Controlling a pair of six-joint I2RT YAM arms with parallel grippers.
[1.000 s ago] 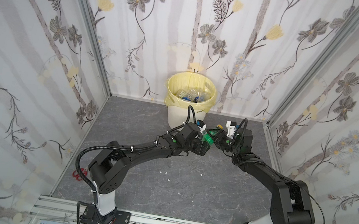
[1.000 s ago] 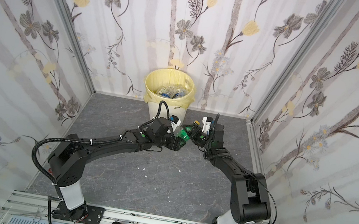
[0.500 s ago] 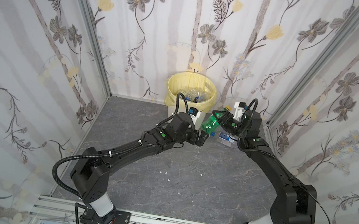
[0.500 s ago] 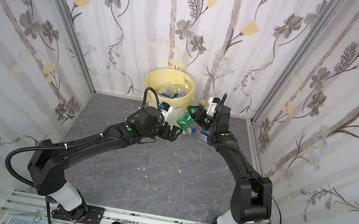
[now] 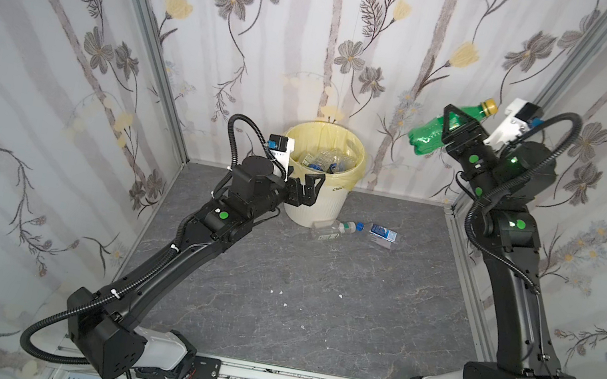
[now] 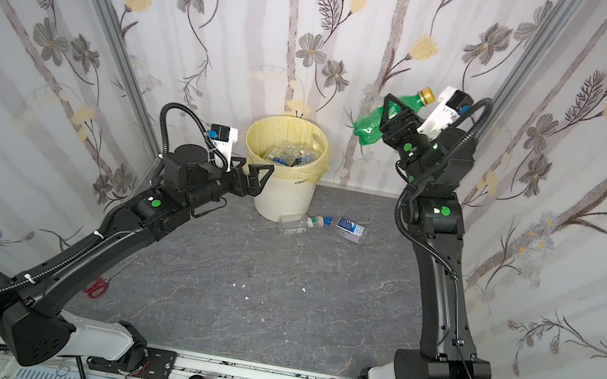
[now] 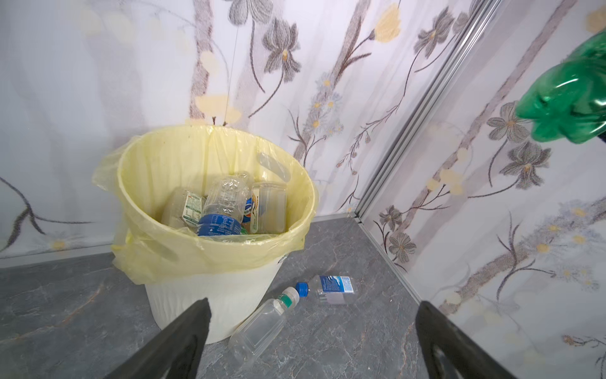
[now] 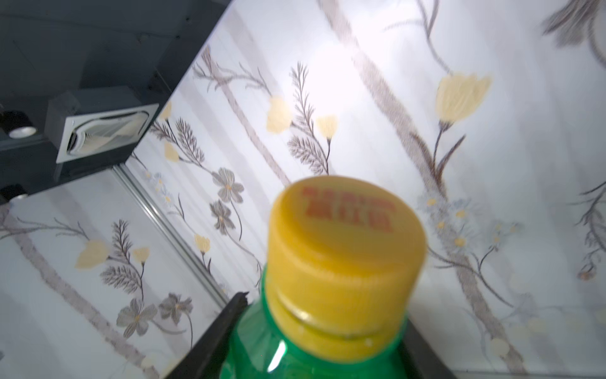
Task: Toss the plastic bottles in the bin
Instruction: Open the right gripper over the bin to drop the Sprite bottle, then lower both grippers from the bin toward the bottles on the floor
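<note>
Two black robot arms worked over a grey marbled floor (image 5: 294,303) walled in by flowered paper, seen from above in both top views. The bin (image 5: 311,209), cream with a yellow bag folded over its rim, stood against the back wall. Inside it lay a heap of clear bottles (image 7: 226,206), several with blue labels.

The right gripper (image 5: 447,129) was raised high near the right rear corner, well above and to the right of the bin. Its jaws were clamped on a green bottle (image 5: 425,136), which tilted with its yellow cap (image 8: 344,262) uppermost, toward the wrist camera.

The left gripper (image 5: 308,187) hung just beside the bin's rim on the left, jaws spread wide, with nothing between them.

Two bottles lay on their sides on the floor to the right of the bin's foot: a clear one with a white cap (image 7: 262,325), touching or almost touching the bin, and just beyond it a blue-capped one with a blue label (image 7: 334,288). Their caps nearly met.
</note>
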